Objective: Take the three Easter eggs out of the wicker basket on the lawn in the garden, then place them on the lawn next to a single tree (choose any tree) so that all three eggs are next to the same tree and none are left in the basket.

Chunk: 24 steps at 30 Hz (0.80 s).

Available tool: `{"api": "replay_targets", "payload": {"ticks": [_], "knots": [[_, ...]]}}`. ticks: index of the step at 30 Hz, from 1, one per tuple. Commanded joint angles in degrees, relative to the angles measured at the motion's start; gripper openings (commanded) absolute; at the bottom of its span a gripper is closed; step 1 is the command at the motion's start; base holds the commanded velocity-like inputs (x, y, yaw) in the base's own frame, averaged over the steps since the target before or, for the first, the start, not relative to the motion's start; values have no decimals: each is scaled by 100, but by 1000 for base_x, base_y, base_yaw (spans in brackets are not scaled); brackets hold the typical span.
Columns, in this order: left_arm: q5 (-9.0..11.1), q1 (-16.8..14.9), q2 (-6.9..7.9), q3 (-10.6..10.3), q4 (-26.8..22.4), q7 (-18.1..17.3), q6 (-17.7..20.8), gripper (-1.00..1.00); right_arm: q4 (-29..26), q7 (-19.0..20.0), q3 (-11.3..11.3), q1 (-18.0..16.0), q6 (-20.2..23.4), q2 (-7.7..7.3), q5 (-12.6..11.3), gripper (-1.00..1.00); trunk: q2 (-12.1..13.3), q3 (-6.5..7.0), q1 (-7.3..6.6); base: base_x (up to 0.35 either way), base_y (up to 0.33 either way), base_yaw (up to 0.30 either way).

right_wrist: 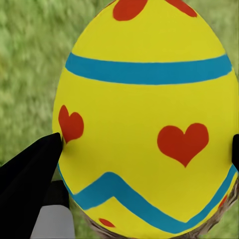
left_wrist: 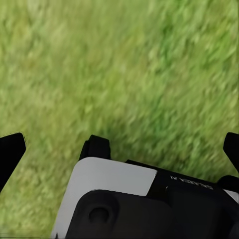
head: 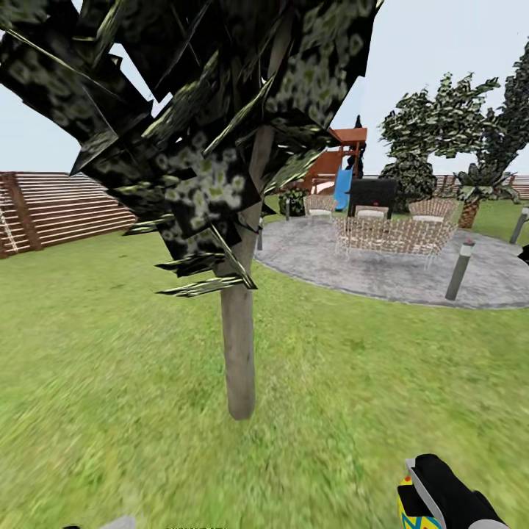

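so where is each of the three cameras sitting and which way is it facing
Head view: on the robot's head, facing forward and down at the tree, the lawn and the patio beyond; the right gripper shows at the lower edge.
Left wrist view: on the left arm, looking down along the left gripper, open over bare grass.
Right wrist view: on the right arm, looking along its fingers at the Easter egg they clamp.
Shared: the head and right wrist views both show the egg; all three show lawn.

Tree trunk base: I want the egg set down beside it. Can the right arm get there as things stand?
Probably yes: bare lawn lies between the right tool, shut on the egg, and the tree trunk, with nothing between.
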Motion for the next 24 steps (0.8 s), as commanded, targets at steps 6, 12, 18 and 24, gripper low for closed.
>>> {"api": "replay_targets", "payload": {"ticks": [6, 12, 18, 24], "knots": [[-4, -4, -3, 19, -4, -16, 30, 100, -11, -10, 19, 0, 31, -11, 0, -100, 238, 102, -133, 0, 0, 287], [-9, -4, -9, 4, -45, -20, -168, 100, -11, -10, 19, 0, 39, -11, -6, -100, 238, 102, -133, 0, 63, 49], [-25, -4, -4, -7, -4, -25, -348, 100, -11, -8, 17, 0, 48, -11, -7, -100, 238, 102, -133, 0, 319, 0], [-25, -4, -5, -7, -4, -25, -341, 100, -11, -7, 18, 0, 49, -11, -7, -100, 238, 102, -133, 0, 330, 0]]}}
